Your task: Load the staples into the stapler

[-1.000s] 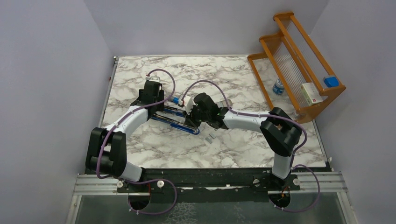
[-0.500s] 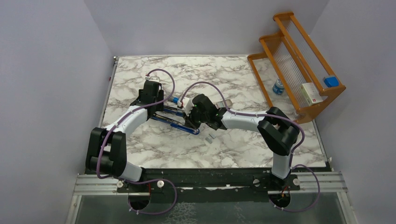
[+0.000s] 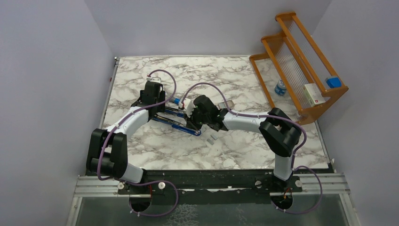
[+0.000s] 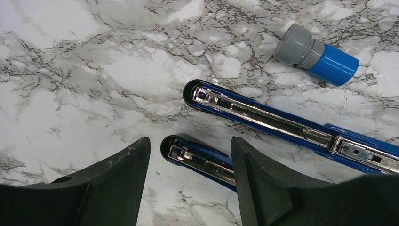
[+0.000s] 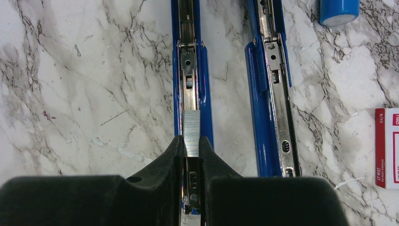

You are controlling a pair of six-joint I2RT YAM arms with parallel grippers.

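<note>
My right gripper [image 5: 191,141] is pinched shut on the strip of staples [image 5: 191,132], which lies along one open channel of the blue stapler [image 5: 258,94]. My left gripper [image 4: 189,145] stands with fingers apart, straddling a stapler tip beside the blue-capped cylinder [image 4: 316,55].

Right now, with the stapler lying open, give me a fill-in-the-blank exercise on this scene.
The right gripper is shut on a strip of ____. The left gripper stands ____, one tip of the stapler between its fingers. The cylinder beside the stapler has a ____ cap.
Missing words: staples; open; blue.
</note>
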